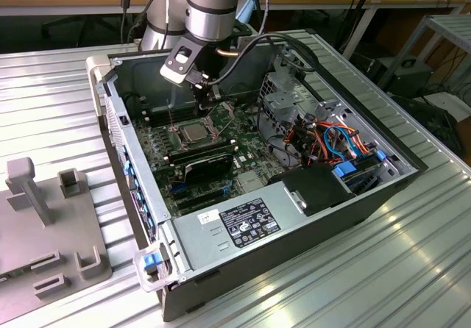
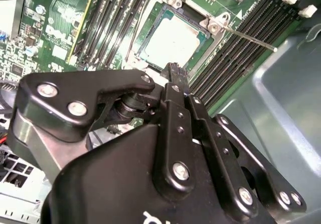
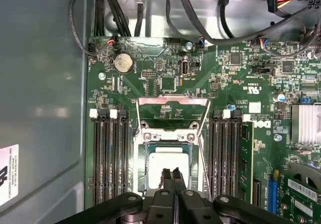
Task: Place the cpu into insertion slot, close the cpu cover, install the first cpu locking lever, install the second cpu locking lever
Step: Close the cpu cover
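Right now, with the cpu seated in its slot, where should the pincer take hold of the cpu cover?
The cpu cover stands open, hinged beside the cpu; probably pinch its free bar opposite the hinge, from above, where the thin edge is exposed.

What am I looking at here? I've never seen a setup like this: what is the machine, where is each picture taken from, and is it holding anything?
The machine is a single robot arm reaching into an open computer case that lies on a ribbed metal table. The exterior view comes from a camera off the arm. Both wrist views come from cameras riding on the arm near its gripper, looking at the green circuit board inside the case. The square silver chip already sits in its socket. The thin metal cover frame beside it stands flipped open, and a thin wire lever sticks out, not latched. The gripper's fingers are shut together just over the chip's edge, holding nothing that I can see.
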